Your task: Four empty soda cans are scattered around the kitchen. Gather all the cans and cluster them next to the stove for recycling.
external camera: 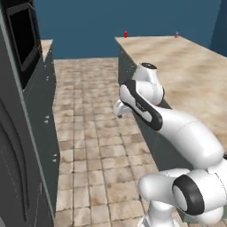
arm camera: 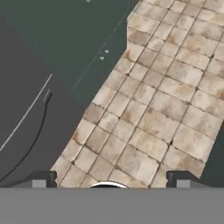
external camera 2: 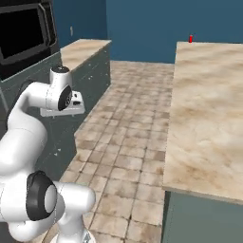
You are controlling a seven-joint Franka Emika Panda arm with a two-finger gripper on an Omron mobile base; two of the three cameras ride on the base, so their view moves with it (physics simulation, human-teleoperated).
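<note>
A red soda can (external camera: 125, 34) stands at the far end of the long beige counter (external camera: 190, 75), and a purple-pink can (external camera: 176, 34) stands further right on that same far edge. The red can (external camera 2: 191, 39) also shows in the right base view. My gripper (arm camera: 111, 179) hangs over the tiled aisle, far short of both cans, pointing down at the floor. Its fingertips (arm camera: 41, 179) stand wide apart with nothing between them, so it is open. The stove is out of view.
Grey-green cabinets (external camera: 42, 111) with a black-panelled appliance (external camera 2: 23, 33) line the left side of the aisle. A second beige counter (external camera 2: 80, 50) runs beyond them. Tan tiled floor (external camera: 88, 133) stretches between cabinets and the long counter (external camera 2: 209, 109).
</note>
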